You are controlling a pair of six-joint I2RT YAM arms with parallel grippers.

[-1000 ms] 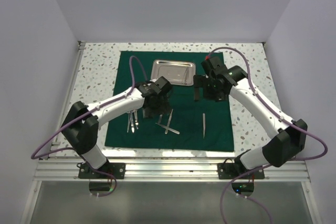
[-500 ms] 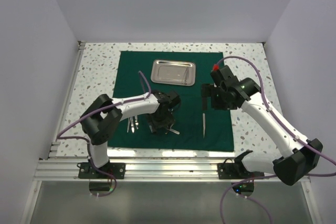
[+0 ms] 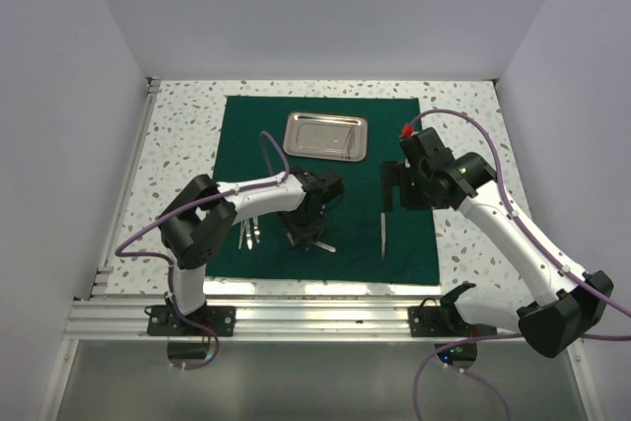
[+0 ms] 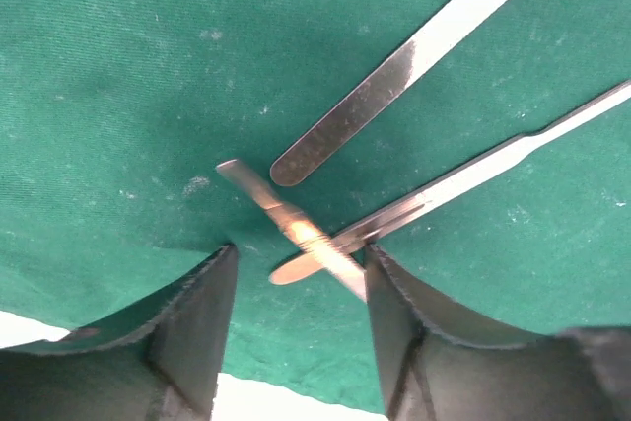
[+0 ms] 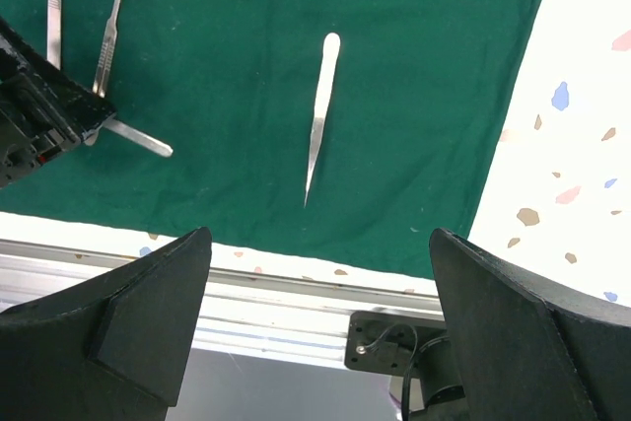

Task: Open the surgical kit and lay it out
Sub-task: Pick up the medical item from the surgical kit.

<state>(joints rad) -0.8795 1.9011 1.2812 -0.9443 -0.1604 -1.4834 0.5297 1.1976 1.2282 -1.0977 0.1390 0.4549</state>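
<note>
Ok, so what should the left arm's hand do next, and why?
Probably close the left gripper fully on the flat steel tool between its fingers. The fingers stand on either side of it, low over the green cloth, with the jaws not yet shut. That tool lies crossed with a longer steel tool, so it likely needs lifting away to lie on its own.
</note>
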